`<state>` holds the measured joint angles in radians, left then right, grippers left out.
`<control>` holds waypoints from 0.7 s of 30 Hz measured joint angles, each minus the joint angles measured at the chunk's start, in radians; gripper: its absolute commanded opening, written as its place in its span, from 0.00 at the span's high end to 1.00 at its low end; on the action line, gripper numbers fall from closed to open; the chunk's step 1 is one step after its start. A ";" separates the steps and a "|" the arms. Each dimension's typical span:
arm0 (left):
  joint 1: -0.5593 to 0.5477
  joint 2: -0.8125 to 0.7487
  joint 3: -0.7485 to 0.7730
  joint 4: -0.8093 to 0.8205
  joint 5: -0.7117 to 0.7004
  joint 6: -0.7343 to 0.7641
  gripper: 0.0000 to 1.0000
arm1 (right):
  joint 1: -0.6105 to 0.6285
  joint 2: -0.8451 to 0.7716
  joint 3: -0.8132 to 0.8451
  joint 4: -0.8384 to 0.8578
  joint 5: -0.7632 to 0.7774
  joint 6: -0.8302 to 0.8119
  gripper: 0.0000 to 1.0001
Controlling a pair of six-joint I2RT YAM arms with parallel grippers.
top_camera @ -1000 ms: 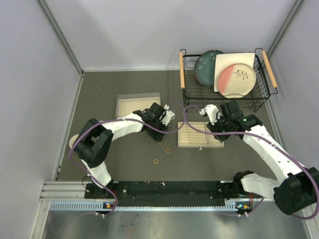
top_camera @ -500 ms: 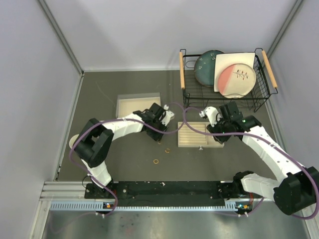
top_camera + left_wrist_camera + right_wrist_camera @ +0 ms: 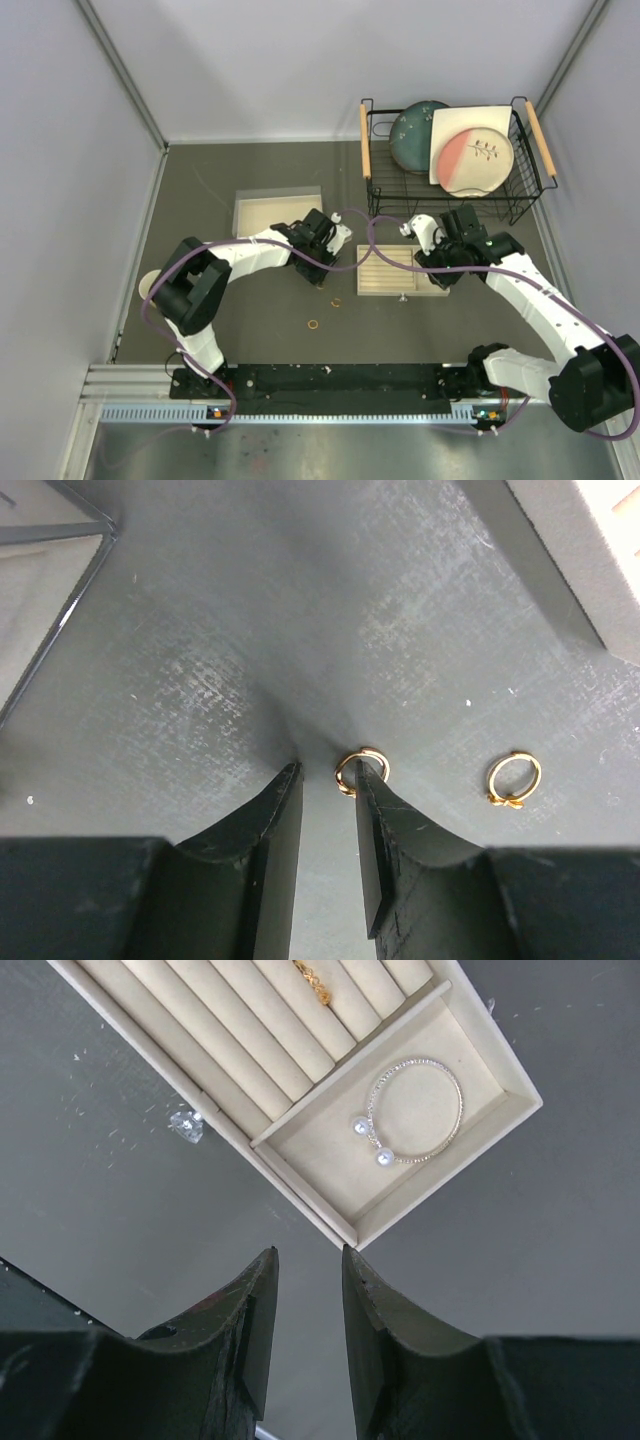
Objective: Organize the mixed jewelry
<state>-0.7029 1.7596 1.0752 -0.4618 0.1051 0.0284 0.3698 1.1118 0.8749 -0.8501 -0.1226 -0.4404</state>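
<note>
My left gripper (image 3: 320,272) hangs low over the dark table, jaws a little apart and empty. In the left wrist view a small gold ring (image 3: 361,770) lies on the table at the tip of the right finger (image 3: 400,830), partly between the jaws. A second gold ring (image 3: 514,778) lies to its right. One more ring lies nearer the arm bases. The beige slotted tray (image 3: 385,275) holds a gold ring (image 3: 313,982) in a slot and a silver hoop bracelet (image 3: 415,1110) in its end compartment. My right gripper (image 3: 445,280) is open and empty over the table by the tray corner.
A small clear crystal piece (image 3: 186,1123) lies on the table against the tray's edge. A black wire rack (image 3: 450,190) with plates stands at the back right. A second beige box (image 3: 278,212) sits at the back left. A pale cup (image 3: 148,285) is half hidden by the left arm.
Both arms have shifted only slightly. The rings on the table lie where they were, and nothing has been taken hold of or let go.
</note>
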 measured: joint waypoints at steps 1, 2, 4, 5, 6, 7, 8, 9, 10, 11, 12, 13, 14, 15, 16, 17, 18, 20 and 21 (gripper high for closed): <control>-0.001 0.001 0.001 -0.002 0.000 0.000 0.67 | 0.000 0.000 0.000 0.000 0.000 0.000 0.67; -0.001 0.002 0.002 -0.003 0.000 0.000 0.68 | 0.000 0.000 0.000 0.001 0.000 0.000 0.67; -0.001 0.005 0.006 -0.006 -0.002 0.000 0.71 | 0.000 0.000 0.000 0.002 -0.001 0.000 0.68; -0.001 0.009 0.011 -0.012 -0.003 0.000 0.73 | 0.000 0.000 0.000 0.004 -0.001 0.000 0.67; -0.001 0.013 0.017 -0.018 -0.005 0.001 0.74 | 0.000 0.000 0.000 0.005 -0.001 0.000 0.67; -0.001 0.017 0.022 -0.022 -0.008 0.001 0.78 | 0.000 0.000 0.000 0.006 -0.002 0.000 0.67; -0.001 0.018 0.025 -0.026 -0.010 0.001 0.79 | 0.000 0.000 0.000 0.007 -0.002 0.000 0.67; -0.001 0.019 0.026 -0.028 -0.011 0.002 0.82 | 0.000 0.000 0.000 0.008 -0.002 0.000 0.67; -0.001 0.019 0.027 -0.029 -0.013 0.005 0.84 | 0.000 0.000 -0.003 0.013 -0.003 0.000 0.67; -0.001 0.019 0.027 -0.029 -0.013 0.005 0.92 | 0.000 0.000 -0.006 0.015 -0.003 0.000 0.67; -0.001 0.020 0.027 -0.030 -0.013 0.008 0.97 | 0.000 0.000 -0.011 0.019 -0.003 0.000 0.67; -0.001 0.021 0.028 -0.030 -0.012 0.006 1.00 | 0.000 0.000 -0.014 0.018 -0.003 0.000 0.67; -0.001 0.022 0.029 -0.031 -0.009 0.010 1.00 | 0.000 0.000 -0.017 0.020 -0.003 0.000 0.67; -0.001 0.022 0.030 -0.032 -0.006 0.011 1.00 | 0.000 0.000 -0.018 0.019 -0.003 0.000 0.67; -0.002 0.022 0.030 -0.032 -0.004 0.013 1.00 | 0.000 0.000 -0.018 0.020 -0.003 0.000 0.68; -0.002 0.022 0.030 -0.032 0.000 0.015 1.00 | 0.000 0.000 -0.018 0.021 -0.003 0.000 0.68; -0.001 0.022 0.030 -0.032 0.004 0.018 1.00 | 0.000 0.000 -0.018 0.021 -0.005 0.000 0.68; 0.000 0.022 0.030 -0.032 0.012 0.024 1.00 | 0.000 0.000 -0.018 0.021 -0.008 0.004 0.68; 0.000 0.022 0.030 -0.032 0.014 0.027 1.00 | 0.000 0.000 -0.018 0.021 -0.011 0.007 0.69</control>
<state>-0.7029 1.7813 1.1049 -0.4934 0.1196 0.0555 0.3698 1.1118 0.8574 -0.8291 -0.1333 -0.4332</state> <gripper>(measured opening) 0.009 0.323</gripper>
